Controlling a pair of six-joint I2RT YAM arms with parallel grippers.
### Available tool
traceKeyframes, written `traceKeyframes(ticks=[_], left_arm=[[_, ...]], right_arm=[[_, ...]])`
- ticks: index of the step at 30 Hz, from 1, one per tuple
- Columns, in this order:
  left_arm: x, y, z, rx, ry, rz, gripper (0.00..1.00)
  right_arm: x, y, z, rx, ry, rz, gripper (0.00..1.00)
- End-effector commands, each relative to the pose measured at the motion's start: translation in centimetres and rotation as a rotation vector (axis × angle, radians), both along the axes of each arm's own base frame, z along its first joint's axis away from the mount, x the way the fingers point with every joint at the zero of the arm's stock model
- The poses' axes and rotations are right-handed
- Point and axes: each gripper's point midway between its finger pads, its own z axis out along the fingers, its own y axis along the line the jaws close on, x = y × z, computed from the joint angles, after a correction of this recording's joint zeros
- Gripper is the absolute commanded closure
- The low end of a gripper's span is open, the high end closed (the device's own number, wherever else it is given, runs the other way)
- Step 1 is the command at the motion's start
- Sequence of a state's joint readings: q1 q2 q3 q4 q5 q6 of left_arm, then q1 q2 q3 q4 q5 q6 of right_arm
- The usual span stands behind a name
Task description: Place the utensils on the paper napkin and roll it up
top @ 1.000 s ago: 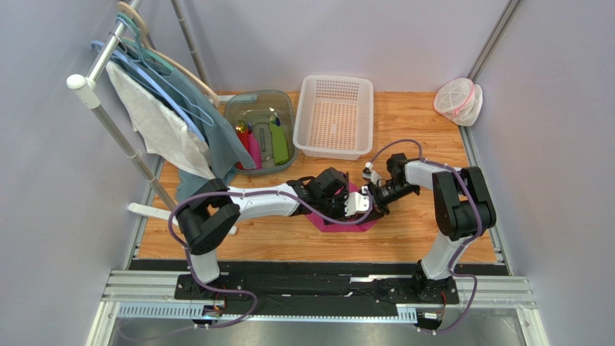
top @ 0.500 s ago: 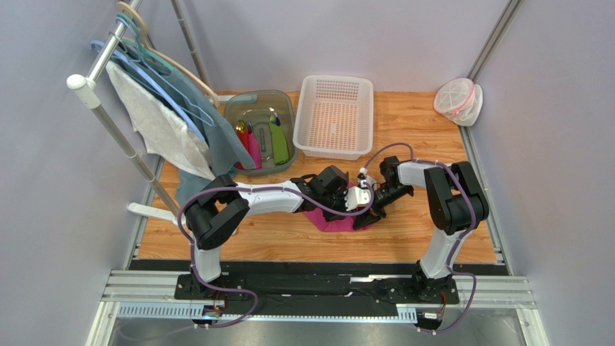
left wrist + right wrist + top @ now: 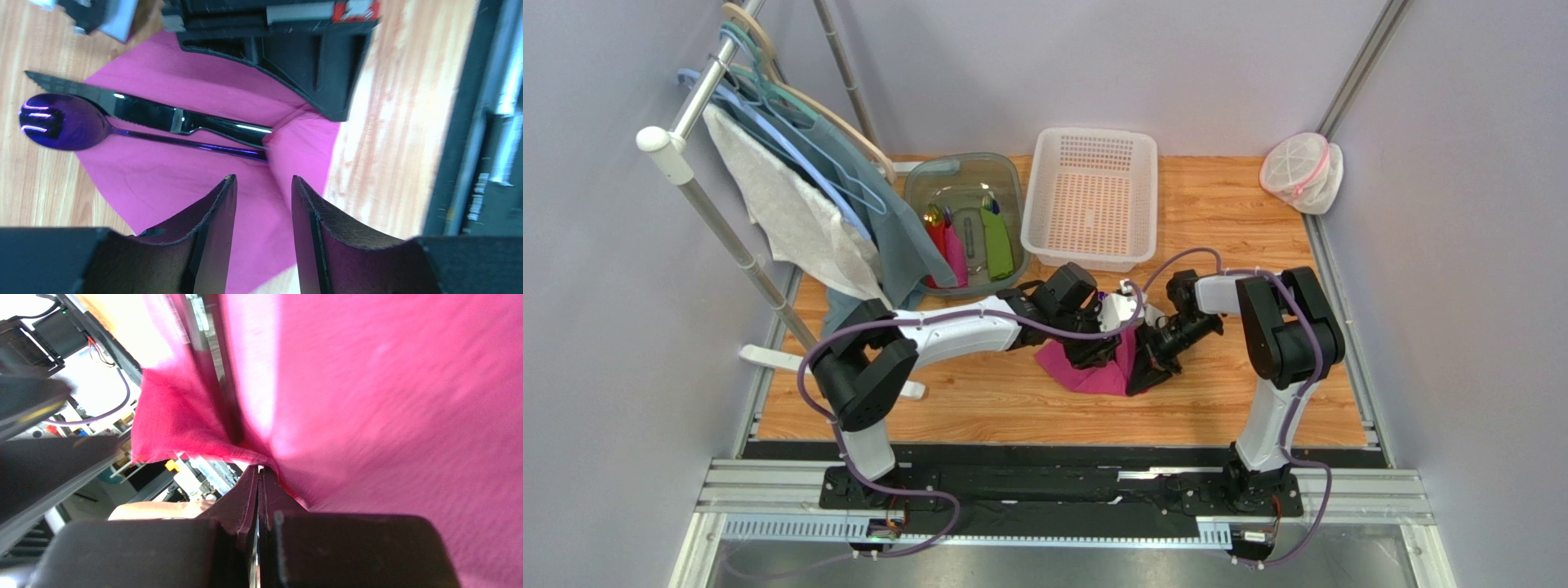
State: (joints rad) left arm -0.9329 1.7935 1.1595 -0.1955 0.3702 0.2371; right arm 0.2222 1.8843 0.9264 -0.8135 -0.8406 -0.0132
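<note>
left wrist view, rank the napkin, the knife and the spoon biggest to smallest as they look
1. paper napkin, by far the largest.
2. knife and spoon: they lie side by side and look alike in length. Their handle ends are hidden under a napkin fold, so I won't rank them.

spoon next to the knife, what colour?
Dark purple; the spoon shows best in the left wrist view.

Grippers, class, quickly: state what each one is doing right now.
Left gripper: open, holding nothing.
Right gripper: closed on the paper napkin.
</note>
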Motion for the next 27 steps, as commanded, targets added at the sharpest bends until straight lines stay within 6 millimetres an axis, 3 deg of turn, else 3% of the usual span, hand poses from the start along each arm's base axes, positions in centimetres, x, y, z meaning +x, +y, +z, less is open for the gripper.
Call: traceKeyframes(ticks=[1,8,11,15,21,27], left_arm=[[-2.4,0.3,1.8,-0.032,0.141,0.028,0.53],[-3.4,-0.2,0.6,-0.04,0.245,0.056,0.52],[-2.6,-0.5,-0.3,-0.016,0.247,0.092,0.53],[-1.1,-0.8,-1.6,0.024,0.221,0.138,0.64],[-0.3,-0.6,-3.7,0.089,0.259,0.191,0.8],[-0.3,-0.5,-4.1,0.092,0.287,0.199,0.85]], right_arm=[[0.7,0.1,-0.3,-0.011,0.003,0.0,1.0],[0.8,-0.3,-0.4,-0.026,0.011,-0.01,1.0],[0.9,-0.5,-0.4,-0.03,0.007,-0.015,1.0],[1.2,-0.3,0.2,-0.018,-0.019,-0.017,1.0],[1.8,0.1,2.0,0.024,-0.082,-0.02,0.98],[2.4,0.8,3.5,0.059,-0.108,-0.043,0.97]])
